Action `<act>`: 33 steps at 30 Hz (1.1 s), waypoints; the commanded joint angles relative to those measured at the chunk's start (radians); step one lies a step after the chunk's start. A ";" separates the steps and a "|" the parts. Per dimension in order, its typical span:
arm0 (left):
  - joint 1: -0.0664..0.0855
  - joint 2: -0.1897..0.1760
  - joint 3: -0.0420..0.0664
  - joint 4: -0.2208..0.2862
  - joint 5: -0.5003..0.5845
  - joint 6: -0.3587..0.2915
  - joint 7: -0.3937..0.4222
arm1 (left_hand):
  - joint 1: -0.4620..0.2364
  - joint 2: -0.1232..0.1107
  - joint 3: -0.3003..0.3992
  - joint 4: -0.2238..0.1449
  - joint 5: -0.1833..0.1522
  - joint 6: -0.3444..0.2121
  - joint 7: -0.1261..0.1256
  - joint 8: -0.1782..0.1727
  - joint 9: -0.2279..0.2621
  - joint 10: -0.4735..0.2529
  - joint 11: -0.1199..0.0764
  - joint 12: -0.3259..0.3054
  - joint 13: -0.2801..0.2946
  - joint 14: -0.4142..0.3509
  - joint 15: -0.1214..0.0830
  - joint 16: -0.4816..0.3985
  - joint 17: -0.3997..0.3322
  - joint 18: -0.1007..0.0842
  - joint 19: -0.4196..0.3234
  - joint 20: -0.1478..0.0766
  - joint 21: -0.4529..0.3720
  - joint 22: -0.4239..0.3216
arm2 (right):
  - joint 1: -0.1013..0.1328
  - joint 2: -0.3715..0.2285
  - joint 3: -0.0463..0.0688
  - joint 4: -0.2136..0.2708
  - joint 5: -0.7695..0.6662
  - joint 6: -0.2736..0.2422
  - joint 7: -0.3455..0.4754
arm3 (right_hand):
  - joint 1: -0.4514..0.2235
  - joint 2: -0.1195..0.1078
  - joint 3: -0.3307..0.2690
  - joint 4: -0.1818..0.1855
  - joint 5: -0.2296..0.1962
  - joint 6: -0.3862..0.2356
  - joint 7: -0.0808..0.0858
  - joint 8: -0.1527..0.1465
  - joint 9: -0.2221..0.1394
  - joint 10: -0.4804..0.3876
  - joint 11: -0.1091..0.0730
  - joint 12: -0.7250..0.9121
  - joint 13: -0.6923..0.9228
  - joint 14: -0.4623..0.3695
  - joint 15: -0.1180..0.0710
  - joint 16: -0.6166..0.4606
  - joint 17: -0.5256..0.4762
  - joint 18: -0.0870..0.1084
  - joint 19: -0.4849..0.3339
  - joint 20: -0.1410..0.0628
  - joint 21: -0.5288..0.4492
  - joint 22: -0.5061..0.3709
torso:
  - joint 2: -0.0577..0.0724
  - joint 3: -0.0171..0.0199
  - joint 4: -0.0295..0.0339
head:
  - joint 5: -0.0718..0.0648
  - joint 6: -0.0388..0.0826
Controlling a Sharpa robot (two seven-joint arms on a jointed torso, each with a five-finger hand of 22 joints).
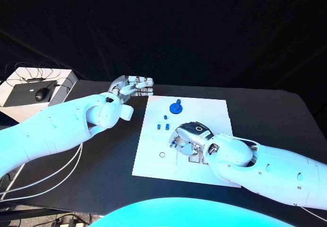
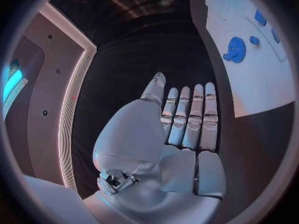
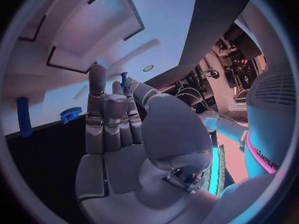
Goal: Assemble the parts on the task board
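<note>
The white task board (image 1: 153, 161) lies in the middle of the black table. A blue gear (image 1: 176, 108) lies near its far edge, with small blue parts (image 1: 162, 126) just in front of it. My right hand (image 1: 188, 140) hangs over the board's middle, fingers down. In the right wrist view a thin blue peg (image 3: 124, 79) is pinched between the thumb and a fingertip of the right hand (image 3: 121, 134). My left hand (image 1: 133, 86) hovers beyond the board's far left corner. The left hand (image 2: 177, 129) holds nothing, its fingers straight side by side, with the gear (image 2: 235, 49) and the board (image 2: 255, 84) beyond them.
A grey box (image 1: 20, 94) with a black mouse (image 1: 41, 93) sits at the table's back left. Cables (image 1: 47, 172) hang along the left edge. On the board lie a small ring (image 1: 162, 154) and dark slots (image 1: 195, 159) beside my right hand.
</note>
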 commanded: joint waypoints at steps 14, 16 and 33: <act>0.001 -0.002 0.001 0.004 0.004 0.011 0.005 | -0.008 -0.003 0.002 0.008 -0.005 -0.002 0.004 -0.001 -0.001 -0.003 0.002 -0.002 -0.001 -0.005 0.003 -0.003 0.000 0.001 -0.002 0.005 0.002 -0.001 | -0.001 0.012 -0.003 -0.006 -0.020 0.045 -0.005 | 0.008 0.012 -0.002 -0.002 0.000 0.005 -0.001 0.003 0.002 0.011 -0.008 0.003 0.001 0.000 -0.002 0.002 -0.002 0.012 0.011 0.002 -0.023 0.018 | -0.001 0.0003 -0.0004 | -0.001 -0.001; 0.001 -0.002 0.001 0.004 0.004 0.011 0.004 | -0.008 -0.003 0.002 0.008 -0.005 -0.002 0.004 -0.001 -0.001 -0.003 0.002 -0.002 -0.001 -0.005 0.003 -0.003 0.000 0.001 -0.002 0.005 0.002 -0.001 | -0.001 0.013 -0.003 -0.005 -0.019 0.049 -0.002 | 0.008 0.012 -0.002 -0.002 0.000 0.005 -0.001 0.003 0.002 0.011 -0.008 0.003 0.001 0.000 -0.002 0.002 -0.002 0.012 0.011 0.002 -0.023 0.018 | 0.000 0.0001 -0.0004 | -0.002 -0.002; 0.001 -0.004 0.001 0.004 0.005 0.017 -0.001 | -0.008 -0.002 0.003 0.010 -0.005 -0.001 0.003 -0.001 -0.001 -0.002 0.001 -0.002 -0.001 -0.005 0.003 -0.003 0.000 0.001 -0.002 0.005 0.002 -0.001 | 0.000 0.021 -0.005 -0.011 -0.001 0.036 0.017 | -0.006 -0.061 -0.113 -0.004 0.031 -0.052 0.010 0.001 -0.006 -0.064 0.013 0.003 0.000 -0.002 0.014 0.008 -0.002 0.023 0.019 0.016 -0.046 0.030 | -0.001 0.0009 -0.0009 | -0.004 0.000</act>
